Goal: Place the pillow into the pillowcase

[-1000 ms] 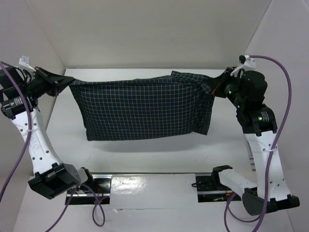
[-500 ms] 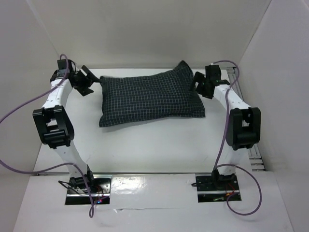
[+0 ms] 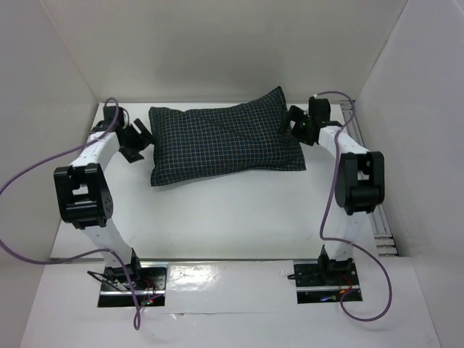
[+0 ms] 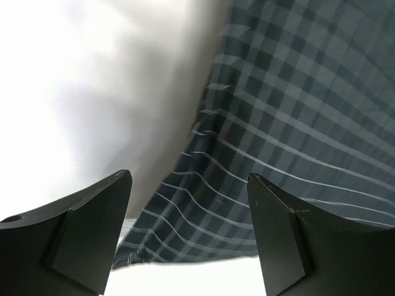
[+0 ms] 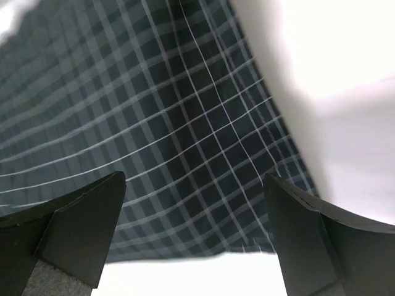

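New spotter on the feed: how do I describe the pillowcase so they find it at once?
Look to the far end of the white table, between the left arm and the right arm. The pillowcase lies there, plump and cushion-shaped. It is the only dark navy-green cloth with a fine white grid; nothing else there is patterned.

The pillowcase point(image 3: 225, 145) lies on the far half of the table, about midway between left and right, its long side running left to right. It is dark navy-green cloth with a fine white grid check. It looks plump and rounded, with soft creases at the edges point(image 4: 290, 123) point(image 5: 154, 154). The cloth hides what fills it. Its far right corner sticks out in a point, and its near left corner lies flat.
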Tool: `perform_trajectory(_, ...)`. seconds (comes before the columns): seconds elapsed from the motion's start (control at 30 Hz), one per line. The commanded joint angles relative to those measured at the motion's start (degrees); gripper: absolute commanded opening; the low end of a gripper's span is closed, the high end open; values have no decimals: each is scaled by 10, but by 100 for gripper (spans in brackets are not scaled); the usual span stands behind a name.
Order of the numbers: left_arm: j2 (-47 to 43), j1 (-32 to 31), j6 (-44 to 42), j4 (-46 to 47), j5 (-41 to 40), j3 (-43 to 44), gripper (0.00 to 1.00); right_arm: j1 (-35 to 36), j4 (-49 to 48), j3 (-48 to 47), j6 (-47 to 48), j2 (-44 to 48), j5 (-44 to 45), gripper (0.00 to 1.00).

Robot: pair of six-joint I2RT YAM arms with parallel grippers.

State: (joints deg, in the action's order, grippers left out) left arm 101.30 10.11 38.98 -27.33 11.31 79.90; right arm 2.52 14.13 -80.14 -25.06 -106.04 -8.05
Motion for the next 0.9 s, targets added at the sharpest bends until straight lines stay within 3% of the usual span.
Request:
perform_trajectory(0.0,45,-25,10,33,-14,-23,89,4,-38,-45,-3,-79,-78,100)
perform_trajectory(0.07,61,-33,15,52,3,-34,87,14,-38,-60,-3,-109,-106,96)
perform_trajectory(0.13,73,-39,22,63,20,-41,79,34,-45,-66,-3,-129,-124,74)
perform_trajectory(0.17,73,-44,22,82,33,-51,69,34,-52,-59,-8,-129,-132,57)
perform_trajectory(0.2,73,-44,16,87,51,-51,17,40,-66,-20,-8,-109,-143,37)
perform_trajectory(0.23,73,-44,16,87,51,-56,0,40,-100,7,-29,-91,-151,7)
perform_trajectory(0.27,64,-37,16,77,58,-56,0,40,-112,36,-38,-71,-151,0)
perform_trajectory(0.4,-3,-23,9,38,46,-93,0,40,-118,205,-56,62,-89,0)
perform_trajectory(0.57,-100,-2,10,-4,22,-164,0,40,-50,330,-62,245,-46,0)
perform_trajectory(0.6,-111,-2,2,-11,22,-181,0,40,-42,362,-69,267,-36,9)
perform_trajectory(0.67,-143,-2,-13,-24,22,-193,2,40,-14,379,-69,328,-29,57)
perform_trajectory(0.7,-154,-2,-19,-37,22,-200,22,40,-1,380,-69,346,-19,70)
perform_trajectory(0.73,-167,-2,-19,-43,22,-200,35,45,15,380,-69,382,13,86)
perform_trajectory(0.8,-210,-2,-36,-71,-7,-193,61,45,72,358,-69,415,64,94)
perform_trajectory(0.83,-224,-2,-36,-83,-19,-176,80,45,91,335,-62,428,119,98)
perform_trajectory(0.87,-235,-2,-42,-91,-35,-166,85,45,123,323,-55,448,148,100)
